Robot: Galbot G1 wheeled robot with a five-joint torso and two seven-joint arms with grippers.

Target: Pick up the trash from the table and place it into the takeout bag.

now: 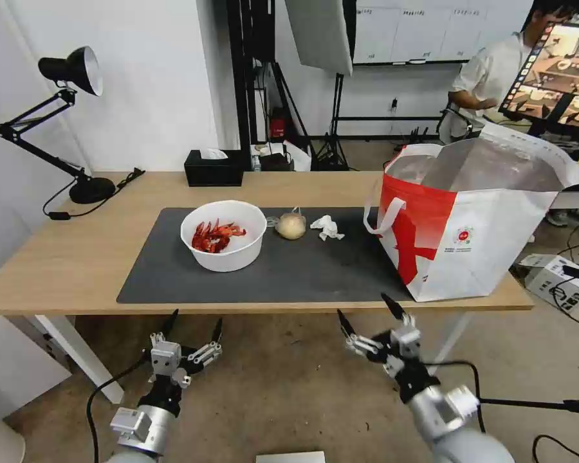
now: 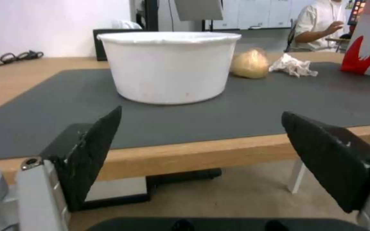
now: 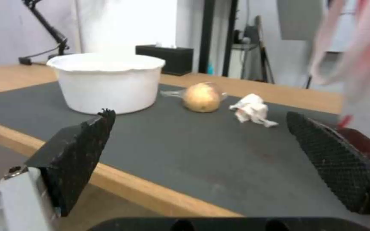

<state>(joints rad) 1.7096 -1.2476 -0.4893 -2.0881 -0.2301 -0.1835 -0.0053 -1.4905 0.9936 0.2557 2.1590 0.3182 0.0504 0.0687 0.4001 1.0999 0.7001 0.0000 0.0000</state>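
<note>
Below the worktop [image 1: 64, 270] edge, left pincer [image 1: 193, 326] and right pincer [image 1: 367, 314] hover, fingers apart, facing the crayfish bowl [image 1: 224, 235].

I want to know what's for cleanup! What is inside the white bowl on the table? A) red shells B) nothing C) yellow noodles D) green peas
A: the head view looks down into the white bowl on the dark mat and shows a heap of red shells inside.
</note>
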